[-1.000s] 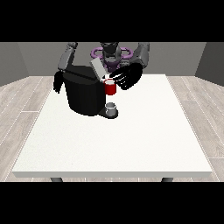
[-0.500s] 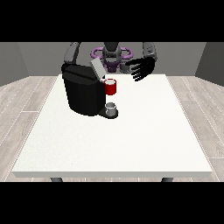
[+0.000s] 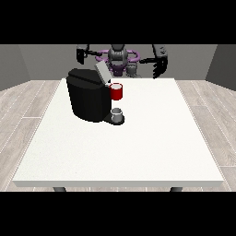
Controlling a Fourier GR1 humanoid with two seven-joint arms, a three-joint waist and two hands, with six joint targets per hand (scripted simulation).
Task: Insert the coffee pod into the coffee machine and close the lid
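Note:
The black coffee machine (image 3: 90, 99) stands on the white table (image 3: 138, 147), left of the middle. Its grey lid (image 3: 102, 73) is tilted up and open. A red thing at the machine (image 3: 116, 91) sits at its front top. Below that, a grey thing (image 3: 117, 114) rests on the machine's base; I cannot tell it for the pod. The hand at the view's right (image 3: 159, 69) hangs over the table's far edge, fingers relaxed and holding nothing, well to the right of the machine. The hand at the view's left (image 3: 81, 56) is raised behind the machine, apart from it.
The robot's torso (image 3: 119, 60) is behind the table's far edge, arms spread wide to both sides. White table surface stretches in front of and to the right of the machine. A wooden floor surrounds the table.
Both hands have drawn back from the machine, rising. The hand at the view's right left the red thing's side and moved right. The lid still stands open.

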